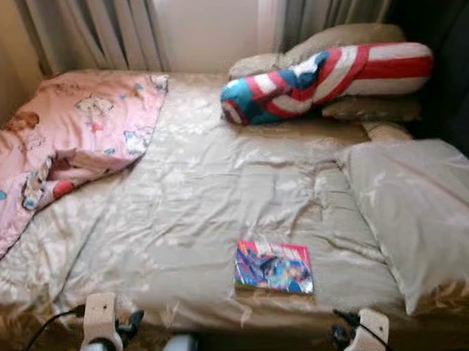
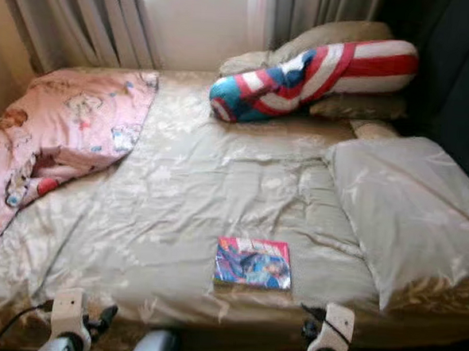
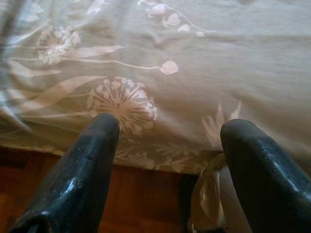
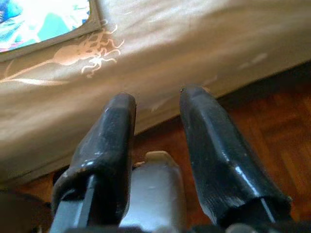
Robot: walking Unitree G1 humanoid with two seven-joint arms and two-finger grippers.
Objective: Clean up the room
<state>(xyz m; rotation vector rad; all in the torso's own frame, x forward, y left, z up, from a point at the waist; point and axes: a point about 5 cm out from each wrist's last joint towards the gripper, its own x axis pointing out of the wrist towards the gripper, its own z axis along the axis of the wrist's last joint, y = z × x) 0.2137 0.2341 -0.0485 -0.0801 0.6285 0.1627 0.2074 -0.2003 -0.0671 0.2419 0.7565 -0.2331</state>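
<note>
Standing at the bed's [image 1: 176, 212] near edge, the robot faces a colourful book [image 1: 274, 266] lying flat close to that edge. It looks thin, light and stiff; best pinched by its near edge. Left pincer [image 3: 165, 131] gapes wide, right pincer [image 4: 158, 104] narrowly parted, both empty, low before the bedside.

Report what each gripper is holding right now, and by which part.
Nothing is held. The left gripper is open at the bed's near edge, with only bedspread beyond its fingers. The right gripper is open too, short of the book.
</note>
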